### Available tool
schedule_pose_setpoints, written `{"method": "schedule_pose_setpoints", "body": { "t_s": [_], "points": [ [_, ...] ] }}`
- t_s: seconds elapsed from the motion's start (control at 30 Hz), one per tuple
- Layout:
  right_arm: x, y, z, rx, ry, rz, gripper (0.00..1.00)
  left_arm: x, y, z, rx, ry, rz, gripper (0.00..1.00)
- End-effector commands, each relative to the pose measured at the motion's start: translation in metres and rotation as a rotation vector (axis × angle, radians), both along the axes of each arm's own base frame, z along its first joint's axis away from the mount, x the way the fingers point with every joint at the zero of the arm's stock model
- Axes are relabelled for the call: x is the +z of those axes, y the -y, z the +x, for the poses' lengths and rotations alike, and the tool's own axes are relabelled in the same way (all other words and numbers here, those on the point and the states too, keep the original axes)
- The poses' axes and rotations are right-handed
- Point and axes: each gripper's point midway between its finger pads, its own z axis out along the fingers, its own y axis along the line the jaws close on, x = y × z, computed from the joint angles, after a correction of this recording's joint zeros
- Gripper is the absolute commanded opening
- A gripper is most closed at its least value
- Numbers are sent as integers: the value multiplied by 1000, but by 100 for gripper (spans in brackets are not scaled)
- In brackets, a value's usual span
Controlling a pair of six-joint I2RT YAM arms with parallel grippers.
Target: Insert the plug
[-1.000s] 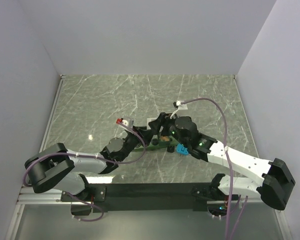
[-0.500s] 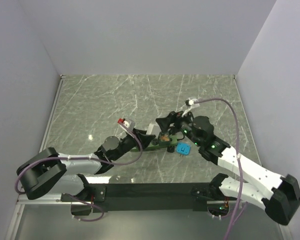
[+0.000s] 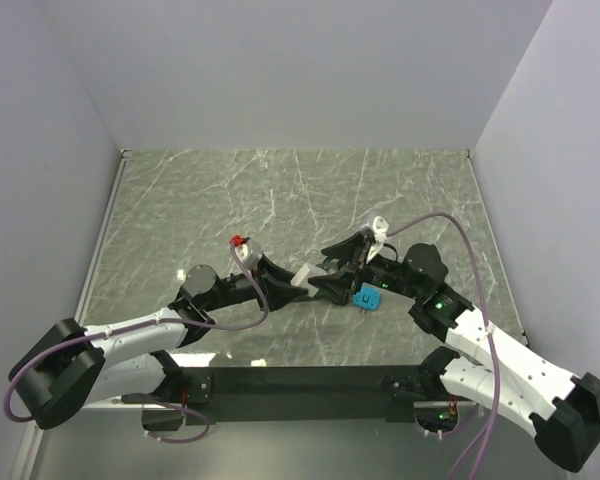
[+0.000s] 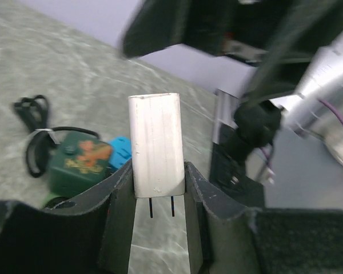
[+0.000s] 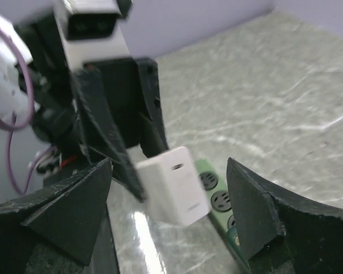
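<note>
holding the white plug (image 4: 155, 145) by its two long sides, my left gripper (image 3: 300, 277) is clamped firmly on it, and the plug's body stands clear above the fingertips. its two prongs show below the body, in the gap between the fingers (image 4: 117, 211). the left arm lies low and stretched out, from its base at the near left toward the middle of the table (image 3: 210, 190). my right gripper (image 3: 325, 268) faces it from the other side, jaws spread wide and gripping nothing. that arm reaches in from the near right. in the right wrist view the plug hangs between those spread fingers, untouched by them, well above the green power strip (image 5: 215, 191), whose round sockets show beside it. a blue piece (image 3: 364, 296) lies just beside the strip, and a coiled black cable (image 4: 31, 123) sits near its far end.
</note>
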Motion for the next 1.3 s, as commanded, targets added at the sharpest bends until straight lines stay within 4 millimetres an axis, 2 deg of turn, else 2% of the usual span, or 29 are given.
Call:
{"method": "schedule_pose_setpoints", "body": {
  "t_s": [0.0,0.17,0.27,0.37,0.4,0.47,0.53,0.6,0.67,0.73,0.77,0.8,0.83,0.97,1.0,1.17,1.2,1.27],
  "points": [
    [7,-12,-11,122,52,-17,86,29,-3,-37,-176,116,-76,1],
    [-1,-15,-13,155,42,-45,85,32,-8,-46,-199,131,-82,1],
    [-1,-17,-22,213,52,-46,81,34,-9,-47,-198,145,-82,1],
    [-3,-19,-32,277,51,-47,70,34,-9,-45,-191,148,-77,1],
    [-3,-20,-35,296,55,-47,64,36,-10,-46,-189,157,-86,1],
    [-5,-22,-43,353,51,-52,58,34,-10,-44,-184,156,-85,1],
    [-5,-23,-44,367,43,-51,43,33,-9,-44,-184,149,-83,1],
    [-5,-23,-44,365,38,-52,22,32,-9,-43,-182,146,-82,1],
    [-5,-24,-47,390,39,-51,21,32,-9,-41,-176,143,-85,1],
    [-5,-24,-50,402,39,-47,15,32,-8,-39,-165,139,-85,1],
    [-4,-24,-52,411,41,-43,12,32,-8,-38,-161,142,-84,1],
    [-5,-24,-53,414,37,-42,4,31,-7,-35,-152,134,-78,1],
    [-3,-24,-53,410,39,-36,0,31,-6,-33,-143,128,-77,4],
    [3,-23,-43,337,24,-19,0,23,-5,-18,-76,92,-51,24],
    [6,-22,-36,290,18,-10,0,22,-6,-14,-54,89,-48,37],
    [15,-14,-18,146,-23,17,0,12,-9,4,47,55,-13,55],
    [21,-12,-16,126,-17,27,0,10,-11,8,73,43,-7,69],
    [21,-7,-6,51,-28,24,0,6,-14,16,123,28,-1,73]
  ]
}}
